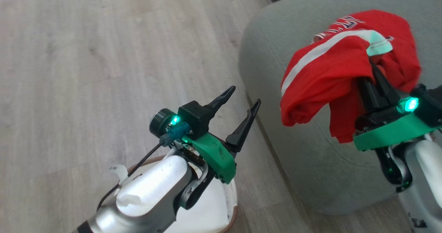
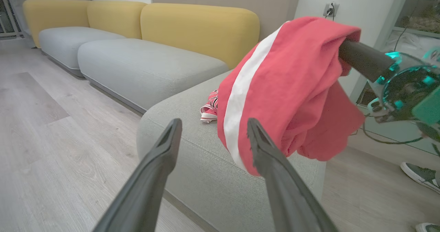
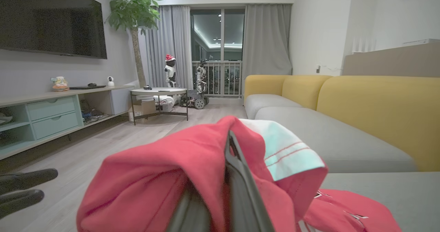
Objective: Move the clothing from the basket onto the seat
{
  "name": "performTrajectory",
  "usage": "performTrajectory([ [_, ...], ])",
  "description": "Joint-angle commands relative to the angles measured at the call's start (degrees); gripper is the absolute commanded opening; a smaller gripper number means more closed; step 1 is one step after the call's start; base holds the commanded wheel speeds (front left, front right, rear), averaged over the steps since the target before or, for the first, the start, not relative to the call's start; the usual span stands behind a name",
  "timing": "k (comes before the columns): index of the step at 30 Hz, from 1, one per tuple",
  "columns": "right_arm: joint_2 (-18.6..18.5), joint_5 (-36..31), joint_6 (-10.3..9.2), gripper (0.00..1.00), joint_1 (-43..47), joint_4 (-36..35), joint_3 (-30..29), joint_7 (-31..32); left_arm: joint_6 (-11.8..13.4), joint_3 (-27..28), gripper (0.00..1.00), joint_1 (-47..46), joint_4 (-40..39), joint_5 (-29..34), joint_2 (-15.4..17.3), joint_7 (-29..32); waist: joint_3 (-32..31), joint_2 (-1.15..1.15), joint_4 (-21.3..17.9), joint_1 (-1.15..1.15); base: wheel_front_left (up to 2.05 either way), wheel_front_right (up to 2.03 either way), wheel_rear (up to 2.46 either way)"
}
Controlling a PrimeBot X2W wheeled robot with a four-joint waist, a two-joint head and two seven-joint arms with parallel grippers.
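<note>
A bright red garment [image 1: 324, 70] with a white stripe hangs over the corner of the grey-green seat [image 1: 272, 50], draped on my right gripper [image 1: 375, 76], which is shut on its fabric. The same garment [image 2: 292, 87] fills the space just past my left gripper [image 2: 213, 122]. In the right wrist view the cloth [image 3: 154, 170] folds over the shut right gripper [image 3: 231, 146]. Another red garment [image 1: 348, 21] with lettering lies on the seat behind it. My left gripper [image 1: 246, 95] stands open and empty above the basket [image 1: 230, 198], left of the seat.
Pale wood floor [image 1: 103, 53] spreads left of the seat. A long sofa with grey cushions [image 2: 144, 63] and yellow backs [image 2: 199, 29] runs behind. A person's shoe [image 2: 421, 175] is on the floor at the right. A round low table [image 3: 158, 91] stands across the room.
</note>
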Motion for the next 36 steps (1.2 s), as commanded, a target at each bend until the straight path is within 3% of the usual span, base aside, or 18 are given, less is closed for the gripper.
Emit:
performTrajectory([
  [1,-1.0,0.3,-0.01,0.0,-0.4,-2.7,0.1,-0.5,0.3,1.9,1.0,-3.7,-1.1,0.6,0.6,-0.5,1.3,0.0,-2.6,0.0,0.0,0.0,0.0],
  [13,-1.8,1.2,-0.01,0.0,3.3,-7.7,-3.8,-0.5,-0.1,1.8,1.0,-5.3,3.2,1.7,-0.1,-2.3,3.0,0.0,-9.5,0.0,0.0,0.0,0.0],
  [23,-2.6,1.5,-0.01,0.0,4.2,-9.0,-6.4,-0.5,-0.6,1.7,1.0,-6.2,4.8,1.9,-1.1,-3.3,4.0,0.0,-10.4,0.0,0.0,0.0,0.0],
  [30,-5.1,5.4,-0.01,0.0,-1.8,-7.5,-7.3,-0.5,-0.5,1.4,1.0,-7.6,5.5,2.6,-2.0,-3.5,6.6,0.0,-10.3,0.0,0.0,0.0,0.0],
  [36,-10.6,7.3,-0.01,0.0,-11.3,-2.1,-5.3,-0.5,-0.3,0.8,1.0,-9.5,6.1,3.5,-2.8,-2.9,10.4,0.0,-9.5,0.0,0.0,0.0,0.0],
])
